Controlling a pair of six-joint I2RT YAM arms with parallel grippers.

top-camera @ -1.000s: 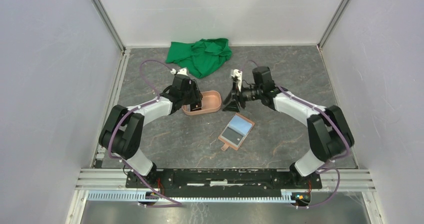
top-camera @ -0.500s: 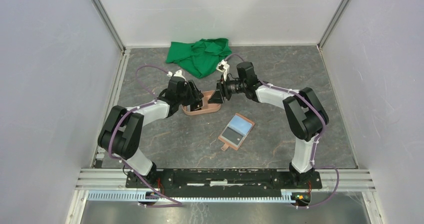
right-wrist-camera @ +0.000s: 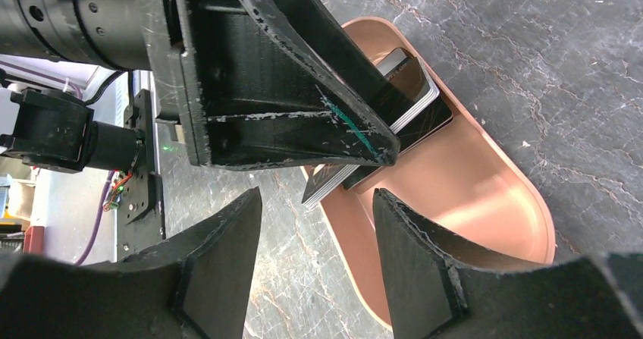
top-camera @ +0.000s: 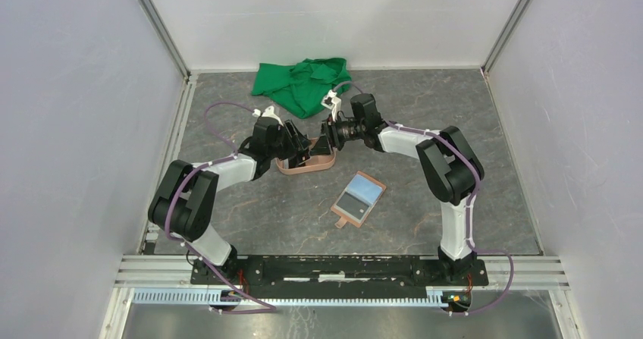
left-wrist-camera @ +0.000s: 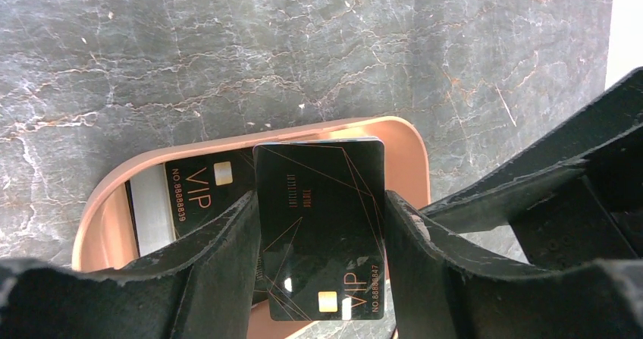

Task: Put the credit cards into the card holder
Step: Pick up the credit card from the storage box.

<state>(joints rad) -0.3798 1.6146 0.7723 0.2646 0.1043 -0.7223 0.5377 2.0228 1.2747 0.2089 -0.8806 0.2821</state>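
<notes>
My left gripper (left-wrist-camera: 320, 199) is shut on a black VIP credit card (left-wrist-camera: 318, 240), held by its long edges above the salmon-pink tray (left-wrist-camera: 413, 153). Another black card (left-wrist-camera: 199, 191) lies in the tray beneath it. In the right wrist view the held cards (right-wrist-camera: 379, 153) look like a thin stack, tilted and sticking out over the tray rim (right-wrist-camera: 485, 149). My right gripper (right-wrist-camera: 315, 195) is open right next to that stack's end, with nothing between its fingers. The tan card holder (top-camera: 359, 198) lies open on the table nearer the arm bases, with a light blue and a dark card in it.
A crumpled green cloth (top-camera: 303, 83) lies at the back, just behind both grippers. The two grippers, left (top-camera: 298, 151) and right (top-camera: 327, 138), nearly meet over the tray (top-camera: 307, 166). Grey walls close in the marbled table (top-camera: 470, 111) on three sides.
My right arm has swung left from beside the tray to above it, and its jaws have widened a little. The left gripper has hardly moved and keeps its card.
</notes>
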